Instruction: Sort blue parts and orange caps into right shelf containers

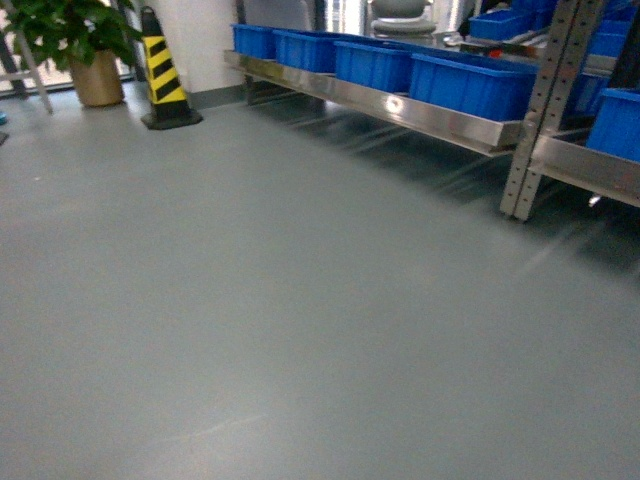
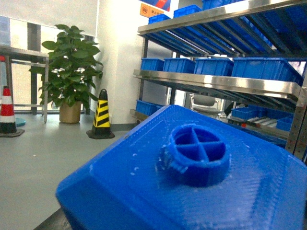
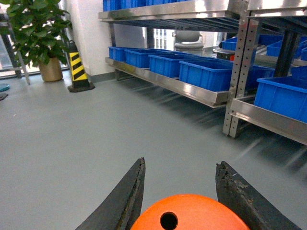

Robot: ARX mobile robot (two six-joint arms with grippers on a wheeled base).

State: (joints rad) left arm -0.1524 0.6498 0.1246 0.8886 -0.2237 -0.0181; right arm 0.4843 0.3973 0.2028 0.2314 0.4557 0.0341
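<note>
Right wrist view, nearest: your right tool stood with its two dark fingers spread moderately, and the rounded top of an orange cap sat between them at the bottom edge, a small hole showing in its top. The cap filled most of the gap; whether the fingers actually pressed its sides, you could not tell, as the contact lay below the frame.

Left wrist view, nearest: a blue part filled the lower frame, a flat-topped printed block with a raised ring divided by a cross. Your left tool itself was out of sight in this view, so its opening could not be read.

Head view: neither tool appeared; only grey floor lay in front.

Farther off: the shelf, shiny steel with a perforated upright, ran along the right. Its lowest rail carried a row of blue containers standing side by side. The wrist views showed more blue containers on the levels above.

Farthest, by the white wall: a black-and-yellow striped cone stood on the floor, just beside a potted plant. The left wrist view also showed a red-and-white cone at the left edge.
</note>
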